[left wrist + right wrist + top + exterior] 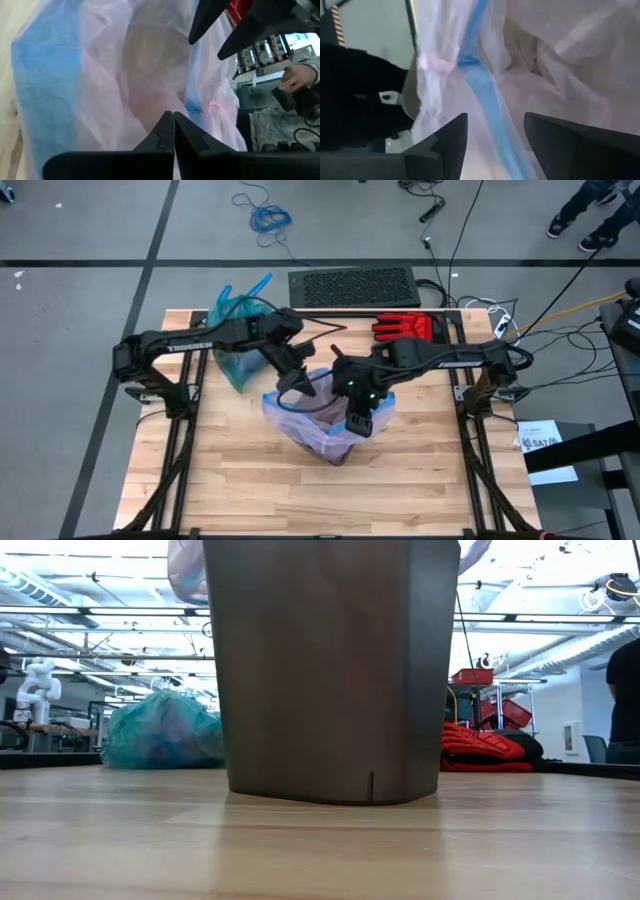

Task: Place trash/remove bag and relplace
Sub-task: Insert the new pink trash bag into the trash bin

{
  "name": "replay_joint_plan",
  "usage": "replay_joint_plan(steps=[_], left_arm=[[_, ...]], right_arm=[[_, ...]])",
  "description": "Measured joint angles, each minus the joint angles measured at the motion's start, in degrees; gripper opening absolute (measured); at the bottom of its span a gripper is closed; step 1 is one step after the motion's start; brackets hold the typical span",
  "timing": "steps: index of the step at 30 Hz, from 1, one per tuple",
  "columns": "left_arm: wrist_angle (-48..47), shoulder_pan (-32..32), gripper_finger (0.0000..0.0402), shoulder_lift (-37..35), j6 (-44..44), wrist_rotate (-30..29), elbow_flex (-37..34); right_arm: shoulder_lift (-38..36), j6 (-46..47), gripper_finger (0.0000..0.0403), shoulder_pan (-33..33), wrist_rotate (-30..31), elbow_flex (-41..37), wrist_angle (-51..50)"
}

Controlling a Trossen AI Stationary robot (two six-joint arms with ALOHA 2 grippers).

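Wooden table (240,480) carries everything, w/ grey floor around it and one black mat (354,286) behind the far edge. On the floor beyond lies one blue cable (268,218).

I count 2 bags. No. 1 is the teal-green bag (237,340), tied and full, lying at the far left part of the table under my left arm; in the low view it (160,732) sits on the wood left of the bin. No trash scraps lie loose on the table. No. 2 is the pink bag (320,425) w/ a blue strip, draped in and over the mouth of the one dark bin (330,670), which stands approx. at the table centre.

One pair of red gloves (404,328) rests at the far right side, well apart from the bin.

My 2 pincers are both at the bin mouth. My left gripper (296,383) is at the left rim of the pink bag; in the left wrist view my fingers (174,131) are pressed together tip to tip, closed, w/ pink plastic right behind them. I cannot tell if a fold is pinched between them. My right gripper (361,423) is at the right rim, pointing down into the bag; in the right wrist view its fingers (451,134) stand apart, open, and the blue strip (487,107) runs through the gap without touching them as far as I see.

One hand of a person (299,77) shows in the room beyond the table.
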Motion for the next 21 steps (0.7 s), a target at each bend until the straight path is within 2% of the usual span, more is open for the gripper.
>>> replay_joint_plan(steps=[4,7,11,17,21], left_arm=[[0.0,0.1,0.0002,0.4,0.1,-1.6,0.0],[-0.1,0.1,0.0002,0.6,0.1,-4.5,0.0],[0.0,0.1,0.0001,0.6,1.1,-8.1,0.0],[0.1,0.9,0.0001,0.5,1.1,-10.2,0.0],[0.1,1.9,0.0,0.5,1.1,-10.6,0.0]], right_arm=[[1.2,0.2,0.0186,0.0,0.0,0.0,-2.0],[1.6,0.7,0.0168,0.0,-0.3,0.0,-2.7],[1.8,1.1,0.0121,0.3,-1.7,0.0,-2.0],[1.8,0.6,0.0016,2.3,-4.6,0.0,3.7],[1.8,-0.6,0.0009,4.4,-4.7,0.0,8.3]])
